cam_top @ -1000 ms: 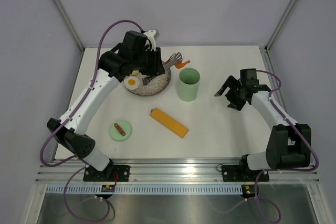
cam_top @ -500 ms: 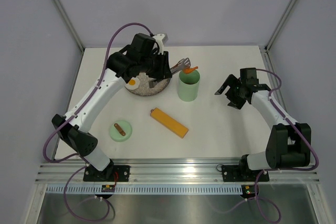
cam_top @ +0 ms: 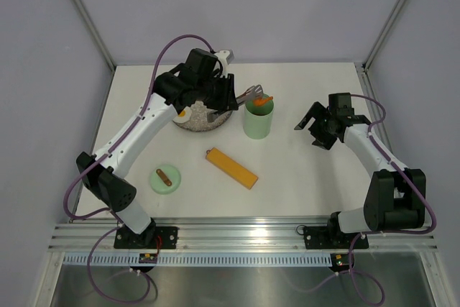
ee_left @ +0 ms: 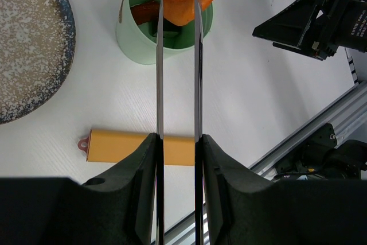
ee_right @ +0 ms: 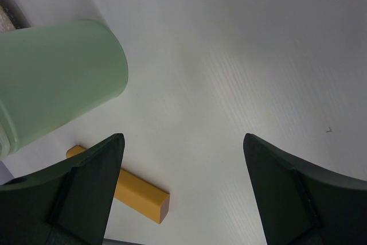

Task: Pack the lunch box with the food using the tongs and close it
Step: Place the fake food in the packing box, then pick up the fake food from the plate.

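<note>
left tool (ee_left: 179, 139): clenched on the tongs (ee_left: 198, 55), both tong arms squeezed near-parallel between its fingers
tongs axis: ran straight out from the left tool, tips over the box mouth
orange piece (ee_left: 183, 1): pinched between the tong tips above the opening, its thin end poking out past the rim
box (ee_left: 137, 41): upright and open on the desk (cam_top: 302, 177), dead ahead of the left tool along the tong axis, just beside the plate (ee_left: 28, 44)
box contents: sausage piece (ee_left: 143, 11) already inside; something dark under it, could not tell what
key relation: piece sat over the opening, so my read was lower a little and let go, no sideways shift needed
risk: overhanging end could catch on the rim
right tool (ee_right: 180, 140): released, jaws wide, nothing held; to the right of the box, apart from it
nearer arm: left carried the load; right was close enough to steady the box
lid (cam_top: 166, 178): flat on the desk, handle up, well apart from the box, left side
bar (ee_left: 120, 146): on the desk in front of the box, not food
</note>
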You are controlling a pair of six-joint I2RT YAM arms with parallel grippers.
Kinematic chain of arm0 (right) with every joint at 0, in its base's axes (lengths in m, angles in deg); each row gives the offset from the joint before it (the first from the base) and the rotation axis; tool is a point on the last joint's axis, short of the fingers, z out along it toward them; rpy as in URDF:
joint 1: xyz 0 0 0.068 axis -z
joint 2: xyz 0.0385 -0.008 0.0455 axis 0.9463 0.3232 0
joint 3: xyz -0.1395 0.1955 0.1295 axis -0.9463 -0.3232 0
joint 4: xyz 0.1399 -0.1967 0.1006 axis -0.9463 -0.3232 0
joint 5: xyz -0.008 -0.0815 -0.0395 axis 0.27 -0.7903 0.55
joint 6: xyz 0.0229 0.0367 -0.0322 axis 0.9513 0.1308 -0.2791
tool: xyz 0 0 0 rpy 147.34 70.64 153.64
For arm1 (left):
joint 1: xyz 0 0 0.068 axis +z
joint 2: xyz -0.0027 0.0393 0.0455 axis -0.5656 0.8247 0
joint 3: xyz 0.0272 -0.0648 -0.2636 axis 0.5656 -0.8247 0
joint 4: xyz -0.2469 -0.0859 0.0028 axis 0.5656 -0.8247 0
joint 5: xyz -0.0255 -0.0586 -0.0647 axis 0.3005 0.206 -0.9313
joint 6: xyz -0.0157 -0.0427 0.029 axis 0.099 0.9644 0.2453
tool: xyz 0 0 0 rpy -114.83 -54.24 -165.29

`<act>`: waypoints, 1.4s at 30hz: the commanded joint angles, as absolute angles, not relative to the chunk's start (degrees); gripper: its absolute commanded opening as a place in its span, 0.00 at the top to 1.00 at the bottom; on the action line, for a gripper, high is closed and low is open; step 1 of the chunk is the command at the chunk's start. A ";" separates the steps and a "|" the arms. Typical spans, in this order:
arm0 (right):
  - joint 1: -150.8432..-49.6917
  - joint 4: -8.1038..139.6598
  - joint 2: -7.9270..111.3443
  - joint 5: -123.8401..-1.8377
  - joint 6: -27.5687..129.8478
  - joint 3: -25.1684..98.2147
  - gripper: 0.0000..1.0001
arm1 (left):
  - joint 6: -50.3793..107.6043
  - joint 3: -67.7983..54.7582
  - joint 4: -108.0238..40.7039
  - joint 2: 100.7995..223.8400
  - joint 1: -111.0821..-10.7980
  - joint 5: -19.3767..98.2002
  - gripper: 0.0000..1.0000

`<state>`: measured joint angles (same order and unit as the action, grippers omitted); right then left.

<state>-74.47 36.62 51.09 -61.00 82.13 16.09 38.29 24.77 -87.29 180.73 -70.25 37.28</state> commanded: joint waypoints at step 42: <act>-74.66 36.32 49.12 -63.45 81.50 17.67 0.08 | 35.93 25.74 -86.56 176.56 -64.25 43.46 0.87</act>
